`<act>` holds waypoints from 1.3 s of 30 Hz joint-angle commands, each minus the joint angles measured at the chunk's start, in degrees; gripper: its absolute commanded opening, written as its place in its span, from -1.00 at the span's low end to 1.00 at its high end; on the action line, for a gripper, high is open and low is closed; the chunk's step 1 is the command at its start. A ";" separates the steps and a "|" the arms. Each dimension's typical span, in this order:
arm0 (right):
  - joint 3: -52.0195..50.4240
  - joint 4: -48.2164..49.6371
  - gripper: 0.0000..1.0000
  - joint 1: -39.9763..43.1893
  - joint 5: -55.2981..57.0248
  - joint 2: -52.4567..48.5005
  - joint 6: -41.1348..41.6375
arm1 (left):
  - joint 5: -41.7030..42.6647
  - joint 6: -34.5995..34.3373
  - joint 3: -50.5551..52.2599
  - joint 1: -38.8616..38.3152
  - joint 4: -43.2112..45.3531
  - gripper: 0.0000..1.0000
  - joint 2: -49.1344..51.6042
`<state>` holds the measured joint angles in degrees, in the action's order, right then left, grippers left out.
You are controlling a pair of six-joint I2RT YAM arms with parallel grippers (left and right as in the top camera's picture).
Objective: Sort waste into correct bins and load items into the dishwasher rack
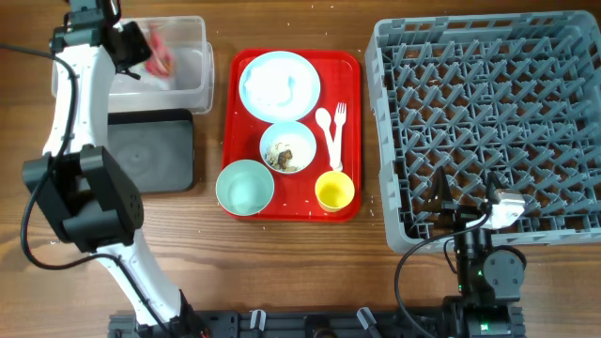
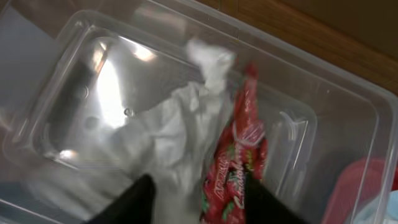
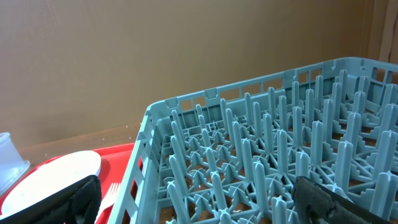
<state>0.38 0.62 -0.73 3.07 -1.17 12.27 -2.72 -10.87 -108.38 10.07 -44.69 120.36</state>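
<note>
My left gripper (image 1: pixel 134 42) hangs open over the clear tub (image 1: pixel 194 89). In the left wrist view its fingers (image 2: pixel 199 202) straddle crumpled white paper (image 2: pixel 174 140) and the red-and-white wrapper (image 2: pixel 239 162), the paper lying in the tub (image 2: pixel 323 93), the wrapper dropping into it. The black tray (image 1: pixel 150 150) sits in front of the tub. The plate (image 1: pixel 279 83), a bowl with brown scraps (image 1: pixel 288 147), an empty bowl (image 1: pixel 245 186), the yellow cup (image 1: pixel 334 191), fork (image 1: pixel 340 127) and spoon (image 1: pixel 326 127) sit on the red tray (image 1: pixel 352 70). My right gripper (image 1: pixel 470 211) is open and empty at the grey rack's (image 1: pixel 488 113) front edge.
The right wrist view shows the open fingers (image 3: pixel 199 205) over the rack's pegs (image 3: pixel 267 168), with the plate (image 3: pixel 50 180) and fork (image 3: pixel 109 196) at the left. The left arm stretches along the table's left side past the black tray.
</note>
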 commanded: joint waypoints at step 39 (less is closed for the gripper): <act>-0.09 0.15 0.99 -0.39 0.74 0.35 -0.24 | 6.38 30.40 0.46 -27.06 5.55 0.19 15.43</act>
<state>0.38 0.62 -0.73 3.07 -1.17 12.27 3.07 18.96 -108.33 -16.62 -39.55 134.39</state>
